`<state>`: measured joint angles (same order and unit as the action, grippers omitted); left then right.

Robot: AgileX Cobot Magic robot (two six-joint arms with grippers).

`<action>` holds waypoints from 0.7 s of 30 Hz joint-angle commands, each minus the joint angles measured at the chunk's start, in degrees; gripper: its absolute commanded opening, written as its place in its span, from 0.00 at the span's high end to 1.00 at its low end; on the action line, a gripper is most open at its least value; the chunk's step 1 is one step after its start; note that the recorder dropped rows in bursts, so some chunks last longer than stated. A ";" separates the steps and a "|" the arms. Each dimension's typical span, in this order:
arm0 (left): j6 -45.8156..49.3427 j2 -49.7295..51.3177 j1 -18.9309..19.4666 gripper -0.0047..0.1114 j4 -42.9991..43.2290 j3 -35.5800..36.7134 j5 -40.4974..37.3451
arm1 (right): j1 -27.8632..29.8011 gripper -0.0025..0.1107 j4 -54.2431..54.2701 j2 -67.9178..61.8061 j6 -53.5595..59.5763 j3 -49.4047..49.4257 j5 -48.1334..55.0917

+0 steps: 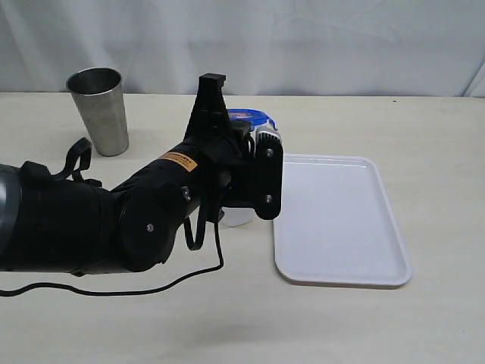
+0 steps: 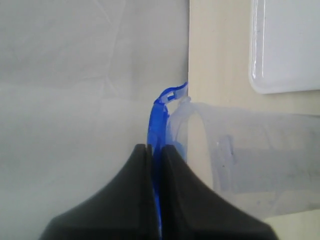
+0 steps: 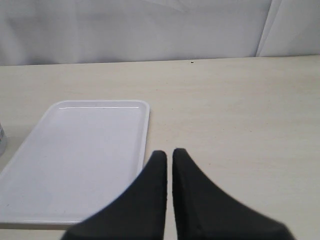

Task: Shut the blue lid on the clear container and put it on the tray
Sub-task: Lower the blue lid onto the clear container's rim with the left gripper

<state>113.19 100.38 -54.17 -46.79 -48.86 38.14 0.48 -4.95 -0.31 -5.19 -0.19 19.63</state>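
My left gripper (image 2: pixel 155 147) is shut on the blue lid (image 2: pixel 158 114), which shows edge-on between the jaws with one snap flap sticking out. The lid stands right against the mouth of the clear container (image 2: pixel 250 155); I cannot tell whether it is seated. In the exterior view the lid (image 1: pixel 247 115) peeks out above the black left arm, and only the container's base (image 1: pixel 239 218) shows below it, just left of the white tray (image 1: pixel 341 227). My right gripper (image 3: pixel 169 151) is shut on nothing, over bare table beside the tray (image 3: pixel 85 150). It is out of the exterior view.
A shiny steel cup (image 1: pixel 99 111) stands at the back left of the table. The left arm's black cable (image 1: pixel 114 287) trails over the front left. A white curtain closes off the back.
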 commanded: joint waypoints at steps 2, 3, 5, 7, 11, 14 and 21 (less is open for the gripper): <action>-0.04 -0.57 -0.50 0.96 -0.78 0.21 -3.34 | -0.13 0.94 -0.17 0.31 0.00 0.19 0.04; -0.04 -0.57 -0.50 0.96 -0.78 0.21 -4.03 | -0.13 0.94 -0.17 0.31 0.00 0.19 0.04; -0.04 -0.57 -0.50 0.96 -0.88 0.21 -4.15 | -0.13 0.94 -0.17 0.31 0.00 0.19 0.04; 0.12 -0.57 -0.50 0.96 -1.84 0.21 -3.93 | -0.13 0.94 -0.17 0.31 0.00 0.19 0.04; 0.98 -0.57 -0.50 0.96 -2.97 0.21 -3.78 | -0.13 0.94 -0.17 0.31 0.00 0.19 0.04; 0.98 -0.57 -0.50 0.96 -2.97 0.21 -3.52 | -0.13 0.94 -0.17 0.31 0.00 0.19 0.04; 3.65 -0.57 -0.50 0.96 -3.41 0.21 -3.14 | -0.13 0.94 -0.17 0.31 0.00 0.19 0.04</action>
<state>115.99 100.38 -54.59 -49.24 -48.86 34.60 0.48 -4.95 -0.31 -5.19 -0.19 19.63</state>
